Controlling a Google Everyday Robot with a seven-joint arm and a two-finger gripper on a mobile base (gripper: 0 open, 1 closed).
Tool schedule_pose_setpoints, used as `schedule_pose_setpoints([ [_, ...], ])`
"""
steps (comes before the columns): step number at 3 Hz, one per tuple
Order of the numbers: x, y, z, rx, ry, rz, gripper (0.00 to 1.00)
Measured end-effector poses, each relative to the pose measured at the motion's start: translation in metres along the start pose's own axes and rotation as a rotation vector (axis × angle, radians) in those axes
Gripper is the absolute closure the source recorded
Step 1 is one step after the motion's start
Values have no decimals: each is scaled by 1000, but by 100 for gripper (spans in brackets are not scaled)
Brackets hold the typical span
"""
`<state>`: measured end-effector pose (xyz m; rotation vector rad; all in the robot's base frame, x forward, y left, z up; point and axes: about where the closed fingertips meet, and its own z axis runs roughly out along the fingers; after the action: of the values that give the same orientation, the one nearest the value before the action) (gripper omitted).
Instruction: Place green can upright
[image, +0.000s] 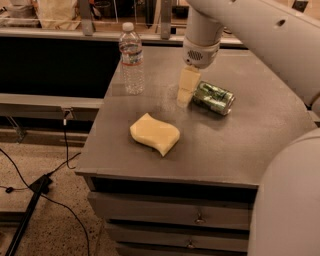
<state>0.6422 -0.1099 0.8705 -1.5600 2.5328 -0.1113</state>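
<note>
The green can (214, 97) lies on its side on the grey table (240, 145), right of the middle, with its silver end facing right. My gripper (184, 100) hangs from the white arm and points down at the tabletop. It is just left of the can, close beside its left end, and holds nothing that I can see.
A clear water bottle (132, 60) with a white cap stands upright at the table's back left. A yellow sponge (155, 133) lies in front of the gripper, nearer the front edge. Drawers sit under the tabletop. A shelf runs behind the table.
</note>
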Motion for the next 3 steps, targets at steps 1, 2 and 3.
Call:
schedule_pose_setpoints([
  [1, 8, -2, 20, 21, 71, 33, 0],
  [2, 20, -6, 34, 16, 100, 77, 13],
  [3, 28, -8, 42, -27, 95, 94, 31],
])
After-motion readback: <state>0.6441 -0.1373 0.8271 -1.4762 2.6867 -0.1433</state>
